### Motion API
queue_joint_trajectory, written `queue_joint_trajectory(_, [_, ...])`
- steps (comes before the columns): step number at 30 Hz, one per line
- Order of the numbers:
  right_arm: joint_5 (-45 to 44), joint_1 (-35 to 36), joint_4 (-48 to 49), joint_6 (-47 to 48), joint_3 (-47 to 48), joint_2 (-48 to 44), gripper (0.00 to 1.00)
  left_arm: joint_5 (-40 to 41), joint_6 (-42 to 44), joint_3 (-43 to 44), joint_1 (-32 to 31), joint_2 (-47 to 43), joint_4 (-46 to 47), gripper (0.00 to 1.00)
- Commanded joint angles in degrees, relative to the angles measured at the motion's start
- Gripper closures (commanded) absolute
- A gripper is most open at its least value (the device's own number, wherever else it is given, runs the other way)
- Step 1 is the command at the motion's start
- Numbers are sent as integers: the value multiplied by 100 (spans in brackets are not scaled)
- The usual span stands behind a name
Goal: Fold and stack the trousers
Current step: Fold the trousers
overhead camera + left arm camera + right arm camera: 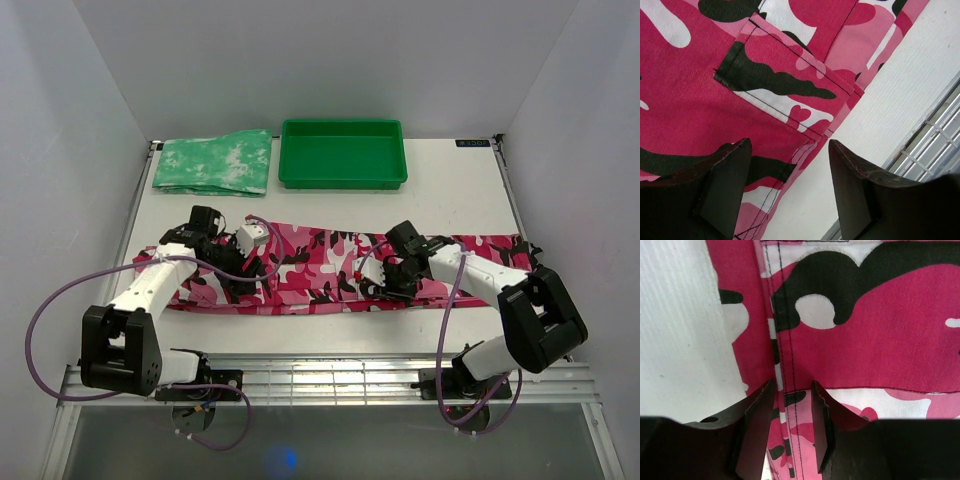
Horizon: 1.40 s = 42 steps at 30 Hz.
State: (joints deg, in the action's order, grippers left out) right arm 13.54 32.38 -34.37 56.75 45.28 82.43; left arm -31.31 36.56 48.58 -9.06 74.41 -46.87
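Observation:
The pink, white and black camouflage trousers (320,270) lie stretched left to right across the middle of the table. My left gripper (243,272) is low over their left part. In the left wrist view it (790,142) is open wide and straddles the cloth's near hem (805,150), one finger over cloth, the other over bare table. My right gripper (387,285) is low over the right part. In the right wrist view it (792,385) is open by a narrow gap, with a stitched seam (785,340) of the trousers showing flat between the fingers.
A green tray (343,183) stands at the back centre. A folded mottled green-and-white cloth (213,162) lies at the back left. The table's near edge with its metal rail (940,135) is close to the left gripper. White walls close in the sides.

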Motion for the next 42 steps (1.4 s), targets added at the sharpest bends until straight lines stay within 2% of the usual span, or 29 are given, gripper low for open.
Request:
queue_joint_trajectory(1, [-211, 49, 282, -77, -28, 71, 58, 2, -17, -50, 27, -15, 73, 26])
queue_joint_trajectory(6, [-352, 49, 325, 38, -124, 54, 64, 195, 246, -50, 53, 117, 3, 27])
queue_joint_trajectory(7, [-343, 49, 317, 38, -116, 45, 73, 195, 273, -33, 62, 161, -15, 28])
queue_joint_trajectory(10, [-291, 49, 220, -24, -2, -78, 89, 213, 474, 3, 62, 179, -94, 31])
queue_joint_trajectory(12, [-282, 49, 177, -41, 51, -183, 92, 248, 694, -32, 62, 144, -164, 35])
queue_joint_trajectory(19, [-159, 49, -219, -6, 210, -553, 92, 362, 1713, -252, 62, -190, -358, 41])
queue_joint_trajectory(25, [-168, 40, -421, -32, 174, -729, 92, 275, 2039, -305, 62, -234, -613, 46])
queue_joint_trajectory(35, [-97, 23, -852, -24, 183, -1098, 92, 494, 2382, -595, 71, -137, -499, 44])
queue_joint_trajectory(37, [-71, 23, -896, -32, 131, -1150, 92, 573, 2426, -735, 71, -146, -358, 46])
queue_joint_trajectory(42, [-36, 23, -861, -76, 95, -1019, 92, 758, 2391, -867, 62, -85, -112, 61])
